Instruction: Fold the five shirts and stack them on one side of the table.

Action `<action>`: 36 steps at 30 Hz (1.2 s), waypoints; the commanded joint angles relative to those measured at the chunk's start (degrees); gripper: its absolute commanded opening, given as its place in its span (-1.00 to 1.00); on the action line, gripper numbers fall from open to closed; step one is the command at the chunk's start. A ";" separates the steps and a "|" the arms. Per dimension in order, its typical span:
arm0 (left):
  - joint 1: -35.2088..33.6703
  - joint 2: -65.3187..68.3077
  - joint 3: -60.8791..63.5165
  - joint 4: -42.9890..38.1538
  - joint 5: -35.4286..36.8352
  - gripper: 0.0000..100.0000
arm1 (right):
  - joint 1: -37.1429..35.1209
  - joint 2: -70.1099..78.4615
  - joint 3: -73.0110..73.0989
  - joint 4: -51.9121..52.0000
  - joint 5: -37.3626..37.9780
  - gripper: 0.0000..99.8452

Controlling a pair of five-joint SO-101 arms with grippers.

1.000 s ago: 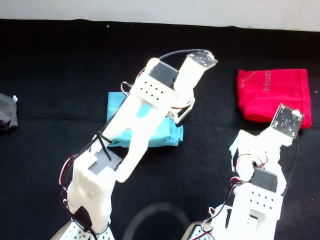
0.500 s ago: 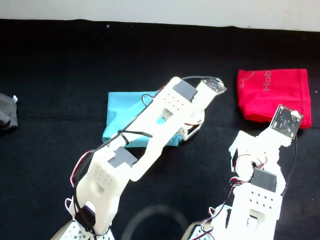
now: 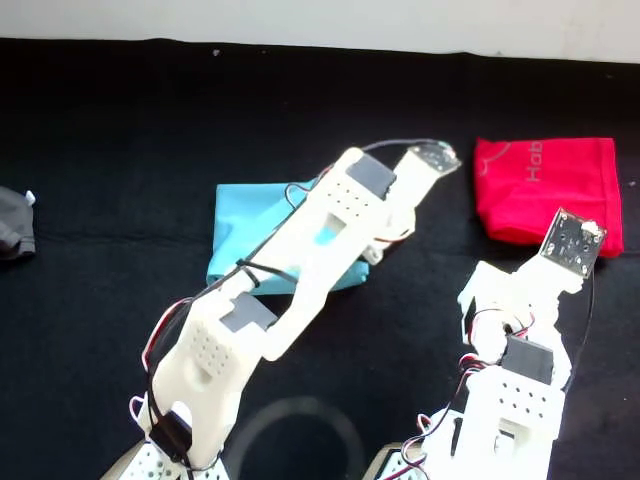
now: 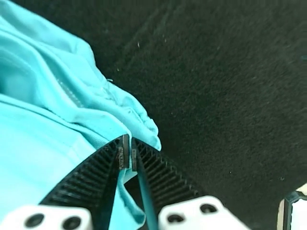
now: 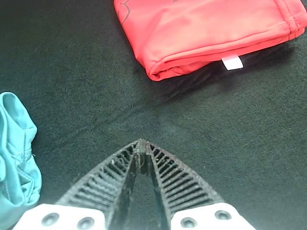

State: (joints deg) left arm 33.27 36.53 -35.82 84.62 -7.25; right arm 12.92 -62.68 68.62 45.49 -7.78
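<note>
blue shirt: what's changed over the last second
The left arm dipped a little, with the left gripper shut on the blue shirt at its edge. The blue shirt barely shifted. The red shirt and the shut right gripper stayed put.

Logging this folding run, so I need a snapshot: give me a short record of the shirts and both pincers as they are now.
cyan shirt: folded, centre of the table
red shirt: folded, flat on the right side, apart from the cyan shirt
left pincer: shut on the cyan shirt's rumpled corner
right pincer: shut, empty, over bare table short of the red shirt
grey cloth: at the left edge, partly cut off
</note>
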 commanded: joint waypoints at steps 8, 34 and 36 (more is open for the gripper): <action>-0.40 -0.04 -10.77 5.71 0.26 -0.98 | 0.66 -0.84 -0.22 -0.92 0.18 -0.97; -5.05 3.82 -10.24 13.80 0.00 -0.70 | 0.31 -0.84 -0.22 -0.92 0.18 -0.97; -5.05 5.14 -10.24 13.71 -0.09 -0.71 | 0.40 -0.84 -0.22 -0.92 0.18 -0.97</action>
State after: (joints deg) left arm 27.38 41.36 -44.53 98.07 -7.52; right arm 12.92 -62.68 68.62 45.49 -7.78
